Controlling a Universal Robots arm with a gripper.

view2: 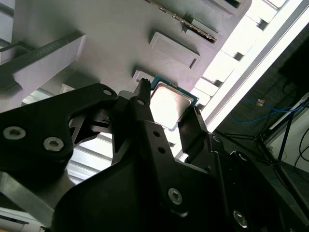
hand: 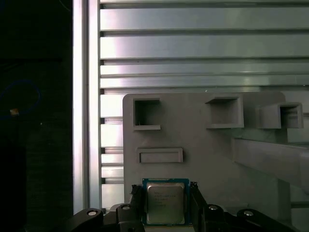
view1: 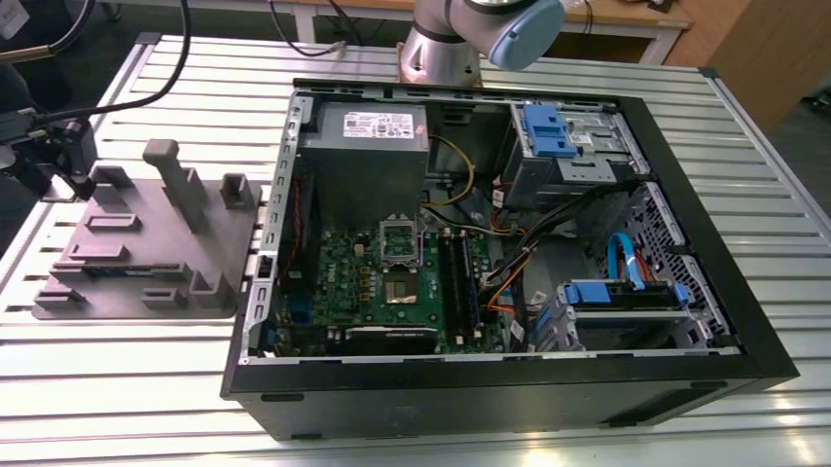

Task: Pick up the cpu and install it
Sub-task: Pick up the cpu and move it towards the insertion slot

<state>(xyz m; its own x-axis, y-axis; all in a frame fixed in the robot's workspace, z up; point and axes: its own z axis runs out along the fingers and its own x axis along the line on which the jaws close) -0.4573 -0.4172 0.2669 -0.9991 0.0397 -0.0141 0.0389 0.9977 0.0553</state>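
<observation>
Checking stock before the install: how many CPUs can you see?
1. The cpu is held in the gripper. Whether the motherboard socket in the exterior view holds another is too small to tell.

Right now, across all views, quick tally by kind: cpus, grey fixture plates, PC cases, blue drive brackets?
cpu: 1
grey fixture plate: 1
PC case: 1
blue drive brackets: 2
Total: 5
</observation>
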